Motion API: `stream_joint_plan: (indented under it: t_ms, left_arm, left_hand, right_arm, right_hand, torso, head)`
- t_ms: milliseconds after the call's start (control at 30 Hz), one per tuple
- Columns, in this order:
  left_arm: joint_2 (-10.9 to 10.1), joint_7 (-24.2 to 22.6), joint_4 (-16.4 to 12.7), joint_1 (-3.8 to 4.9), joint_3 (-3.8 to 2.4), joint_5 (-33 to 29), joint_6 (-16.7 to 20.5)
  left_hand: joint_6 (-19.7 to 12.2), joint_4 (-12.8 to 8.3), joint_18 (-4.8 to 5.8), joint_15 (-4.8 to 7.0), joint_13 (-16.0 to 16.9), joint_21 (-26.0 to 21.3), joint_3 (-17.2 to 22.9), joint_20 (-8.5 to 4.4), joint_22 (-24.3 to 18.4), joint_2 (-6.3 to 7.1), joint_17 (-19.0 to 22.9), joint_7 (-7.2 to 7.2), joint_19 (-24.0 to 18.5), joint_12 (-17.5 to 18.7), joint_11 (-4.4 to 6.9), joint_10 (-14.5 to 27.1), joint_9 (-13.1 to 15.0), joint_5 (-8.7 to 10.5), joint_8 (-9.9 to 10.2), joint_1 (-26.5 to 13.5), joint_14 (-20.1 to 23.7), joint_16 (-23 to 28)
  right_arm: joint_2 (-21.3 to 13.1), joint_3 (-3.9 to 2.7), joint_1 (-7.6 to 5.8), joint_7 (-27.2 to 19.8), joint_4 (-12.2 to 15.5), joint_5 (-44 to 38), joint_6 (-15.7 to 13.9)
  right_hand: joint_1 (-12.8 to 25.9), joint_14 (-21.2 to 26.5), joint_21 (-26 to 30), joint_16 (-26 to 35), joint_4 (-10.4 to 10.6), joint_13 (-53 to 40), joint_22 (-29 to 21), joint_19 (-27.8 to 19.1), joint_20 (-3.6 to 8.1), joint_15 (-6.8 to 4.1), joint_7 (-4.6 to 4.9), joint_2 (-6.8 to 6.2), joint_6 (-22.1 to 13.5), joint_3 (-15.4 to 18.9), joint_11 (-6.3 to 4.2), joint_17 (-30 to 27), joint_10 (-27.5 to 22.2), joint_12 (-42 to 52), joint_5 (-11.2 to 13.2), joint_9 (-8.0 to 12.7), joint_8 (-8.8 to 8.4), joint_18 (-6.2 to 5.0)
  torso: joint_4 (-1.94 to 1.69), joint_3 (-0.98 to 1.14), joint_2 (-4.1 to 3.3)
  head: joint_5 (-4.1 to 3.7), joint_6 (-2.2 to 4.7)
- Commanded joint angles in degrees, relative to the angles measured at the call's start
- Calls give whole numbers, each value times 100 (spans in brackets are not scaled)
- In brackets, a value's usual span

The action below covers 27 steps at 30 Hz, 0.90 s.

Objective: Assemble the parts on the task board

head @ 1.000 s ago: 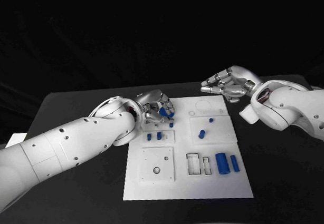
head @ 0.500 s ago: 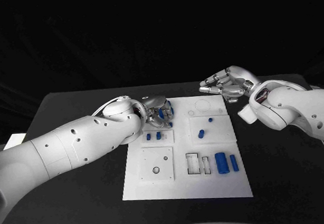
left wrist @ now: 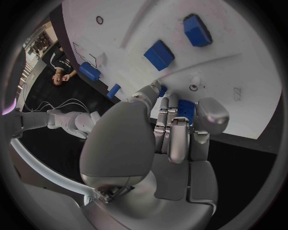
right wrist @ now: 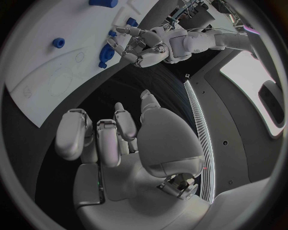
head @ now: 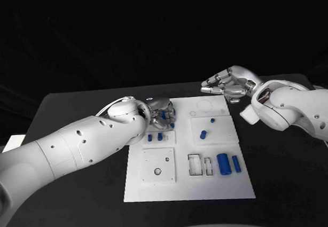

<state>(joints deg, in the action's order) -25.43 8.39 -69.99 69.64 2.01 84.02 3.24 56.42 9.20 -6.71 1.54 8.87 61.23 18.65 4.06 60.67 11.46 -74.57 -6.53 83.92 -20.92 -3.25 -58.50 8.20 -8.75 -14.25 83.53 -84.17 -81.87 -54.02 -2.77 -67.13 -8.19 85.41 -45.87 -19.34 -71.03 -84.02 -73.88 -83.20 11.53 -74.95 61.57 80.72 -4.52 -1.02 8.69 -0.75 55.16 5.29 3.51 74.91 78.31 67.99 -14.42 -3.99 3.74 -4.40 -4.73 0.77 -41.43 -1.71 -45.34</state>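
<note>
The white task board (head: pixel 189 186) lies in the middle of the black table. My left hand (head: pixel 161 114) hovers over its far left corner, fingers curled, pinching a small blue part (left wrist: pixel 185 107) between thumb and fingers. From the right wrist, that left hand (right wrist: pixel 141 45) shows with the blue part (right wrist: pixel 108 51) at its fingertips. Two small blue parts (head: pixel 155 137) stand just near of the hand. My right hand (head: pixel 227 84) hangs beyond the board's far right corner, fingers loosely bent and holding nothing.
More blue parts sit on the board: two small pegs (head: pixel 203 136) right of centre, a thick cylinder (head: pixel 224 164) and a slim one (head: pixel 236 164) at the near right. Empty slots (head: pixel 195 165) and a square plate with a hole (head: pixel 158 172) lie beside them.
My left forearm has rolled and pushed slightly farther over the board, so the wrist now covers more of the hand. The right hand has hardly moved.
</note>
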Motion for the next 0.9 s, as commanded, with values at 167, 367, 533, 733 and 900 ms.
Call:
stream_joint_plan:
  t_ms: [167,367,533,733,900]
  left_arm:
    - [38,-21,-9,-15,13,79,-48]
    - [41,16,-9,-15,14,79,-114]
    - [41,42,-7,-15,14,98,-167]
    - [42,58,-7,-15,15,143,-155]
    - [41,8,-1,-16,14,133,17]
  left_hand:
    - [120,-13,65,55,-90,31,127,-56,34,-55,-8,20,152,114,11,-157,-41,9,65,9,-300,-21]
    - [287,-73,68,77,-141,59,270,-74,74,-111,-18,55,153,156,58,-373,-55,8,72,44,-305,-40]
    - [457,-161,75,93,-156,99,434,-89,124,-189,-36,69,157,173,99,-575,-50,20,56,103,-310,-62]
    - [647,-340,88,121,-158,168,660,-113,207,-277,-85,71,161,213,132,-799,-40,58,45,199,-319,-100]
    - [735,-476,96,106,-172,198,847,-119,251,-284,-93,56,158,343,123,-922,-50,74,100,152,-319,-117]
  right_arm:
    - [6,-1,3,-53,13,-4,55]
    - [3,-1,3,-48,16,-4,61]
    - [2,-1,3,-43,17,-4,67]
    - [2,-1,3,-44,19,-4,68]
    - [2,-1,3,-44,21,-4,67]
  right_hand:
    - [19,-373,24,20,-3,-41,-2,-31,-9,-5,-13,24,-6,25,4,569,-48,-11,-12,-8,29,-102]
    - [19,-373,24,20,-3,-41,-2,-31,-9,-5,-13,24,-6,25,4,569,-48,-11,-12,-8,29,-102]
    - [20,-375,21,17,-3,-47,7,-27,-9,-4,-12,35,-9,30,5,576,-44,0,-15,-7,28,-100]
    - [20,-375,21,17,-3,-47,7,-27,-9,-4,-12,35,-9,30,5,576,-44,0,-15,-7,28,-100]
    - [20,-375,21,17,-3,-47,7,-27,-9,-4,-12,35,-9,30,5,576,-44,0,-15,-7,28,-100]
  torso:
    - [-6,5,7]
    - [-4,3,9]
    - [-6,2,8]
    - [-3,2,7]
    - [-10,0,5]
  head:
    - [-8,-12]
    - [-10,-9]
    - [-12,-14]
    - [-16,-18]
    - [-21,-27]
